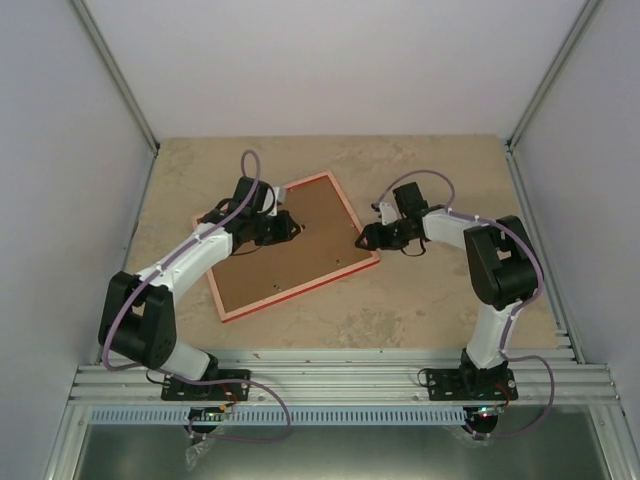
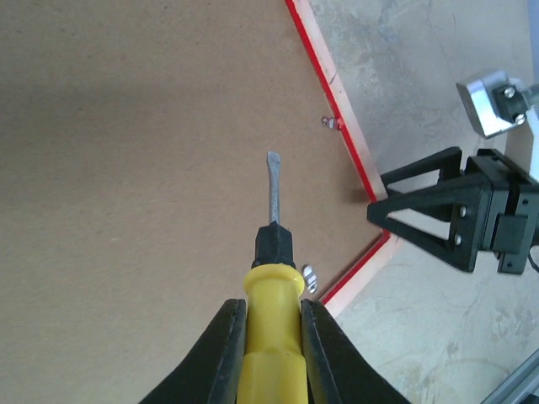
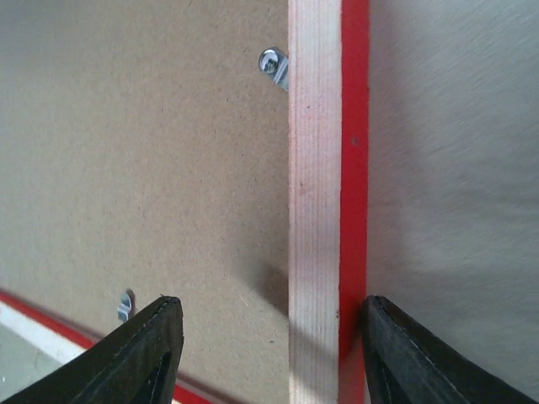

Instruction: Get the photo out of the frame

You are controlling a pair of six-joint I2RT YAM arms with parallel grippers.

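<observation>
The red frame (image 1: 318, 262) lies face down on the table, its brown backing board (image 3: 152, 168) up. The photo is hidden under the board. My left gripper (image 1: 284, 228) hovers over the board, shut on a yellow-handled screwdriver (image 2: 273, 295) whose flat blade (image 2: 272, 181) points across the board. My right gripper (image 1: 366, 240) is open and straddles the frame's right rim (image 3: 316, 210). One finger (image 3: 396, 353) touches the red outer edge. The other finger (image 3: 143, 358) stands apart over the board.
Small metal tabs (image 3: 274, 64) (image 2: 309, 278) sit along the board's edges near the rim. The right gripper's black fingers (image 2: 429, 206) show at the frame corner in the left wrist view. Grey walls enclose the table on three sides.
</observation>
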